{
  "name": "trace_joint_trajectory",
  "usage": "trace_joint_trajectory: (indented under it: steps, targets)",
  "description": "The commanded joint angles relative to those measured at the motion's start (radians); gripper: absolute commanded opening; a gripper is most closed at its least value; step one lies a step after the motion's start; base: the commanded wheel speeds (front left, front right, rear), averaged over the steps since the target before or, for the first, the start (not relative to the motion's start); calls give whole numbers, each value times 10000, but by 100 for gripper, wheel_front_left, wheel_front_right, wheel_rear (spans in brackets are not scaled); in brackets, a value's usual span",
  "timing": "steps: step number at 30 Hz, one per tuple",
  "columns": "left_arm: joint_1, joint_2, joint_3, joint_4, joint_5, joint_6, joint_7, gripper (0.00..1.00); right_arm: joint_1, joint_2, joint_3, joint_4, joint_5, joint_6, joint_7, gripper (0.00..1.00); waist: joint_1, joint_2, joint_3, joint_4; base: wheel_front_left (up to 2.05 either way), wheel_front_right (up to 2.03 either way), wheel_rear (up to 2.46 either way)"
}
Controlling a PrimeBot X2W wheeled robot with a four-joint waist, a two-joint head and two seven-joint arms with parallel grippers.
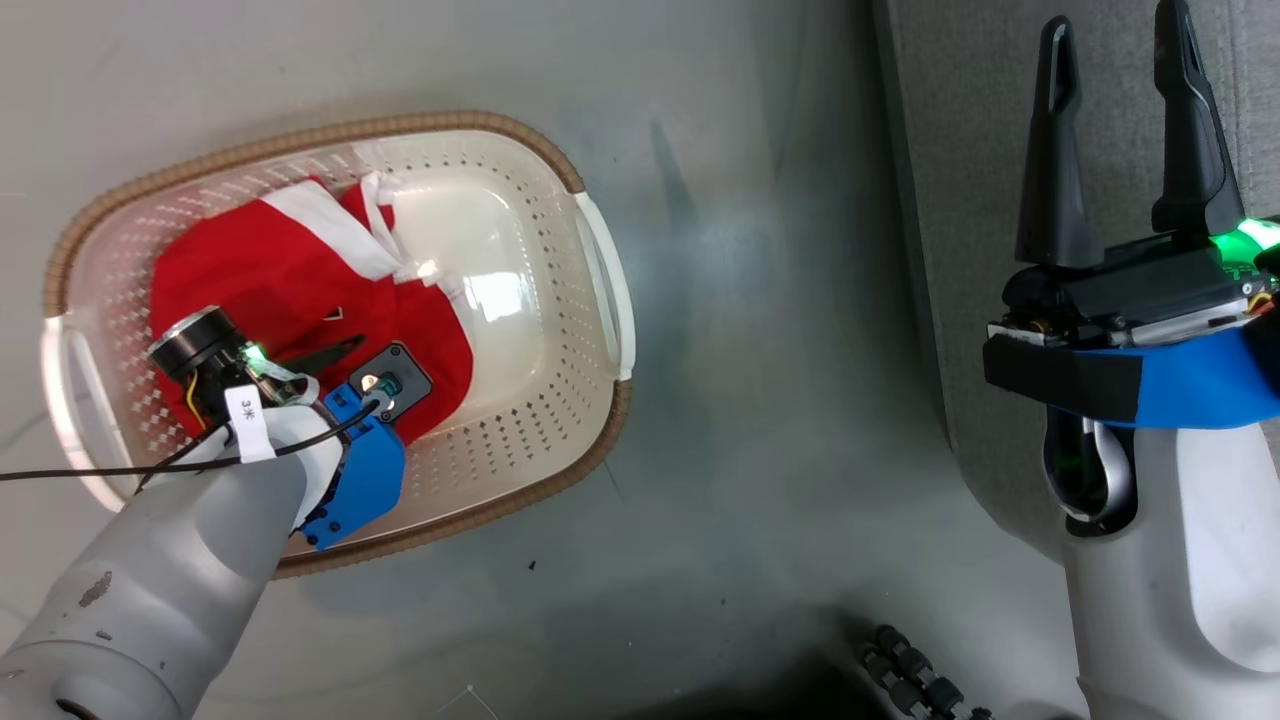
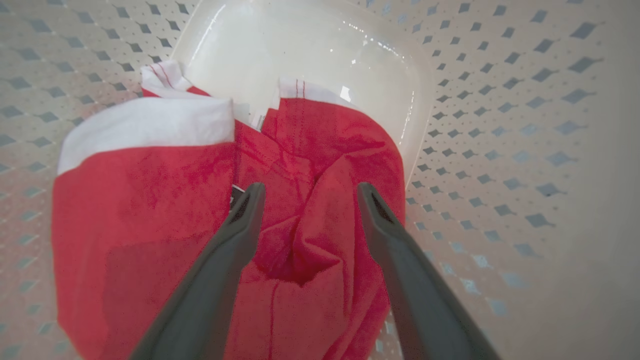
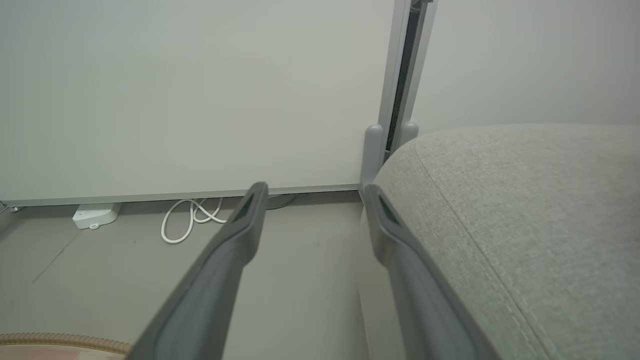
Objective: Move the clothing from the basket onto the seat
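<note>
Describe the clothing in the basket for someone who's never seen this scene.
On the floor, to the left of the grey seat, stands a cream perforated basket with a brown rim. In its left half lies the clothing: crumpled bright red fabric with white trim, the only strong colour against the pale plastic.

Bright red clothing with white trim, crumpled in the left half of the basket, cream perforated plastic with brown woven-look rim, upright on the grey floor, light-grey fabric seat with stitched seam to its right, apart
</note>
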Motion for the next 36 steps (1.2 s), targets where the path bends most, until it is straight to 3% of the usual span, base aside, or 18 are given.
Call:
trace_joint_trajectory:
  steps: [1,19,20,22,36]
  targets:
    - [-140,108,-145,53,-48,8,178,100,-194,47,32,-73,51,-11,-5,100,-2,0,364,-174,0,0,0]
    - [-769,561,-475,407,222,7,1542,100,-426,80,79,-397,97,-11,-5,100,-2,0,1490,-390,0,0,0]
    - [-783,555,-476,411,221,7,1556,76,-424,81,74,-405,113,-11,-5,100,-2,0,1505,-387,0,0,0]
    - [-820,545,-476,409,248,7,1522,0,-432,80,71,-414,126,-11,-5,100,-2,0,1518,-387,0,0,0]
    - [-597,243,-480,296,107,7,1297,0,-407,81,-13,-244,134,-11,-5,100,-2,0,1140,-257,0,0,0]
